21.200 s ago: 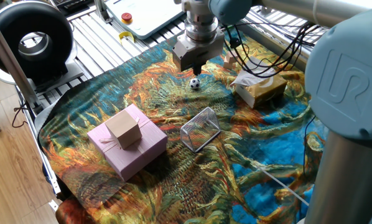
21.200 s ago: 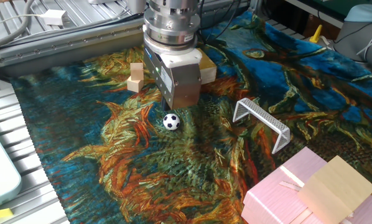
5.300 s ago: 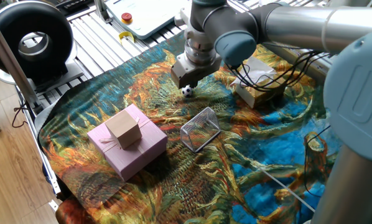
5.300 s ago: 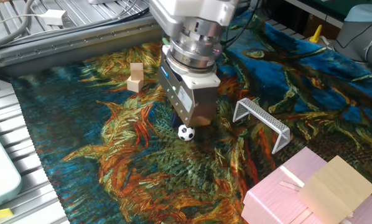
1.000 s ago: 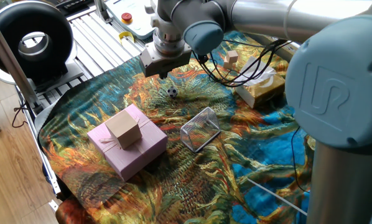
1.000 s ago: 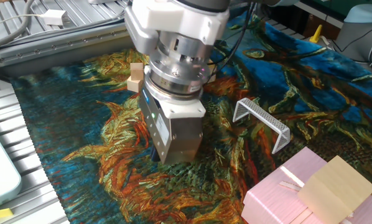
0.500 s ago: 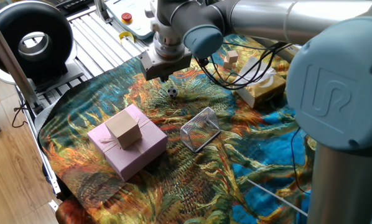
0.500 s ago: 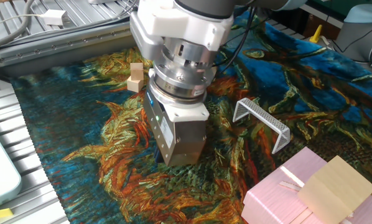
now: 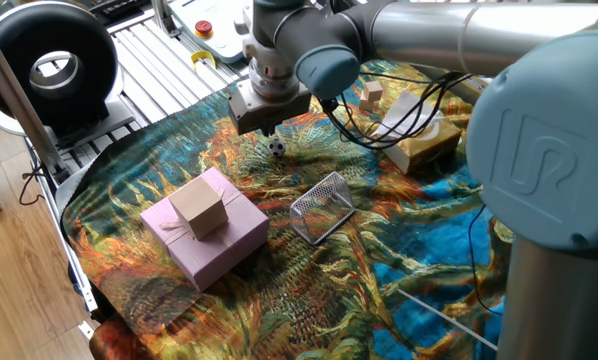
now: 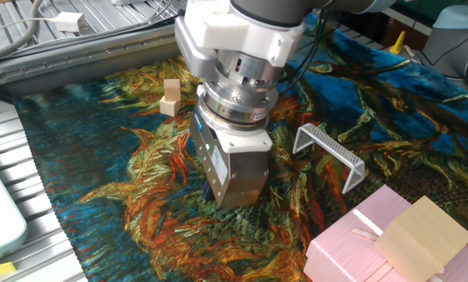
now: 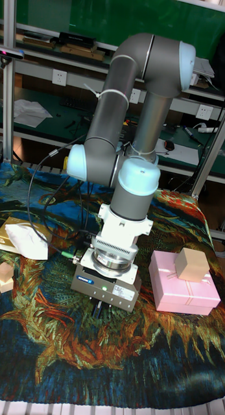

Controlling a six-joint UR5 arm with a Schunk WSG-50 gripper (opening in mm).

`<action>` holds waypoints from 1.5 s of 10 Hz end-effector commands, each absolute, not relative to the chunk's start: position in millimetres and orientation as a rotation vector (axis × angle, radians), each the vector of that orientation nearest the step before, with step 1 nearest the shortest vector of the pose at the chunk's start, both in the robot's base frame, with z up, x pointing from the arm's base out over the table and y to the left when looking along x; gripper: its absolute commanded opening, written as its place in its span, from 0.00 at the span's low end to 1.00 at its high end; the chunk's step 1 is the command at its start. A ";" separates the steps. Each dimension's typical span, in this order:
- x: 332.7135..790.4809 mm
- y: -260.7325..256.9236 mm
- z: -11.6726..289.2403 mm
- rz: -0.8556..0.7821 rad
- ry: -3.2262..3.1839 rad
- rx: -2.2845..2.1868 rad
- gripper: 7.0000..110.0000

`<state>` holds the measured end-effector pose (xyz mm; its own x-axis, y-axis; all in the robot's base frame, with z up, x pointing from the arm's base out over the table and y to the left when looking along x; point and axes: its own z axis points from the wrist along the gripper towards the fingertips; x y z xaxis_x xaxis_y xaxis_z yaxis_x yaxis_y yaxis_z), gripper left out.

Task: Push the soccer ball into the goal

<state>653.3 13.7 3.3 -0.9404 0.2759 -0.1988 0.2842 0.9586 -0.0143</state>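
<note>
Pink card, square and flat, makes up the gift box (image 9: 205, 239) nearest the front edge of the table in one fixed view, and a small tan cardboard box (image 9: 199, 206) sits on its lid. Both rest on a painted cloth (image 9: 159, 180) of orange, green and blue swirls that covers the table.

Just beyond and to the right of the pink box stands the silver-grey wire-mesh goal (image 9: 322, 206), wedge-shaped on a thin metal frame. In the other fixed view the goal (image 10: 328, 156) stands clear of the gripper body, with bare cloth between them.

Farther back lies the tiny white soccer ball with black patches (image 9: 277, 148). It sits on the cloth, apart from the goal and up the table from it. Right beside the ball, on the side away from the goal, the grey two-finger gripper (image 9: 263, 128) points straight down, its tip close to the cloth. Whether it touches the ball cannot be told. The fingers look drawn together in one fixed view, and they are nearly closed.

Beyond the arm sit two small tan wooden cubes (image 9: 371, 94) and a gold tissue box (image 9: 419, 140).
</note>
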 end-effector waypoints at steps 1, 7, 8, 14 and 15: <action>644.4 14.1 7.1 -0.052 2.921 0.454 0.00; 634.3 17.4 7.3 -0.059 2.920 0.487 0.00; 632.8 17.7 7.4 -0.061 2.919 0.494 0.00; 615.7 8.7 12.9 -0.080 2.923 0.522 0.00; 613.1 9.8 14.7 -0.080 2.923 0.536 0.00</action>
<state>620.3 11.0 10.6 -0.9293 0.3219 -0.1812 0.3321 0.9428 -0.0284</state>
